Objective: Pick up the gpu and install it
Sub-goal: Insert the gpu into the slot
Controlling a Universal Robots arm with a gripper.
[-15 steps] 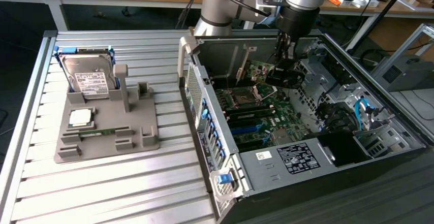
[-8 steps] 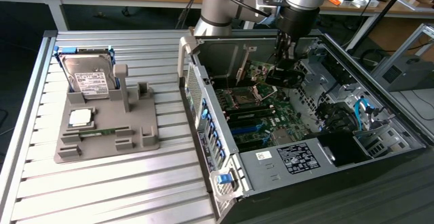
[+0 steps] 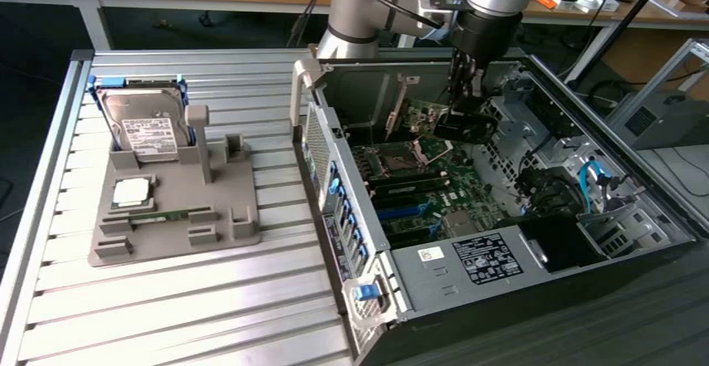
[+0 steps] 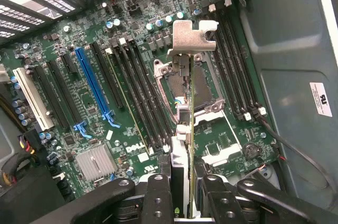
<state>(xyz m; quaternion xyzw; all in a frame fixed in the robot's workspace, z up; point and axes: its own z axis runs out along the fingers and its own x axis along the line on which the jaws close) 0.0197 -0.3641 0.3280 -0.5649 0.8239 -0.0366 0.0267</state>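
Green circuit-board card with dark chips and a silvery metal end bracket, aka the gpu (image 4: 190, 39), was pinched in the black gripper (image 4: 185, 195). Its fingers were closed partway onto the card's two flat faces, so the pickup part looked done.

In the exterior view the gripper (image 3: 460, 124) and gpu (image 3: 419, 117) hung inside the open black computer case (image 3: 321, 146), toward its far wall, over the green motherboard (image 4: 132, 150). From the wrist camera the card sat edge-on above the bare processor socket (image 4: 171, 84), with the long blue slot (image 4: 95, 84) off to one side.

My read: it wasn't seated in any slot yet, so the install was what's left.

The grey parts holder (image 3: 238, 208) on the slatted metal table (image 3: 166, 316) had a silver hard drive (image 3: 149, 129) standing in it.
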